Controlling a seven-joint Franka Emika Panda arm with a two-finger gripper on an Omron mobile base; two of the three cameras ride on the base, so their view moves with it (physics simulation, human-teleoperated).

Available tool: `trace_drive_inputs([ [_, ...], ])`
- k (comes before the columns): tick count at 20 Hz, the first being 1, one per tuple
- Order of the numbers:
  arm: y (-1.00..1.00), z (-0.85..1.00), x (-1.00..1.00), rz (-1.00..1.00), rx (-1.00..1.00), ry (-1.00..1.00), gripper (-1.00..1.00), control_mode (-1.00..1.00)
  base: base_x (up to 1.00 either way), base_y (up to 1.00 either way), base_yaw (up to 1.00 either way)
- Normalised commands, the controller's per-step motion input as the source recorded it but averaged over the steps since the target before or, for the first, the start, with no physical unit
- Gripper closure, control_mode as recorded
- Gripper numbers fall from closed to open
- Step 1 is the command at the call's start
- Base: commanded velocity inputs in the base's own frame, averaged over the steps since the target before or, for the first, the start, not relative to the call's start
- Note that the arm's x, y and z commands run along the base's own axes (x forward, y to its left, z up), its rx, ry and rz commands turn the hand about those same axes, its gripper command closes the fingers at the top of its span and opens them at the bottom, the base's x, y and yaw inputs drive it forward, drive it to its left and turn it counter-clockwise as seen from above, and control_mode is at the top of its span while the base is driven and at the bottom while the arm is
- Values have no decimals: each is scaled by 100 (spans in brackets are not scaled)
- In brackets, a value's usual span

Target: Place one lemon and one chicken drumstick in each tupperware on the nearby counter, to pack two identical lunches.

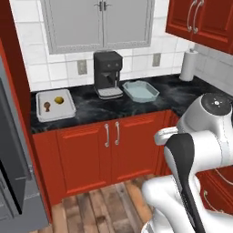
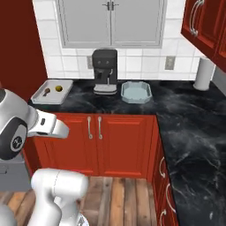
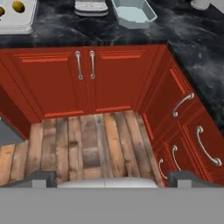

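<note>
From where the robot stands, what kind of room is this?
A home kitchen, by the look of it, and a rendered one. A black marbled counter runs over red-brown cabinets, a coffee machine stands against the tiled wall, and a paper towel roll sits in the corner.

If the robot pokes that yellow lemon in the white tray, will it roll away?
The lemon looks round and smooth, so a poke would probably set it rolling. It sits inside the white tray, whose raised rim would likely stop it before the counter. Its rounded skin might also slip between the fingers unless they close around its middle.
</note>
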Motion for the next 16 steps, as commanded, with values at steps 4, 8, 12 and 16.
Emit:
trace_drive_inputs([
  [4, 0, 0, 0, 0, 0, 0, -100, 100, -100, 44, 24],
  [8, 0, 0, 0, 0, 0, 0, -100, 100, -100, 100, 17],
  [12, 0, 0, 0, 0, 0, 0, -100, 100, -95, 100, 13],
  [16, 0, 0, 0, 0, 0, 0, -100, 100, -66, 100, 6],
])
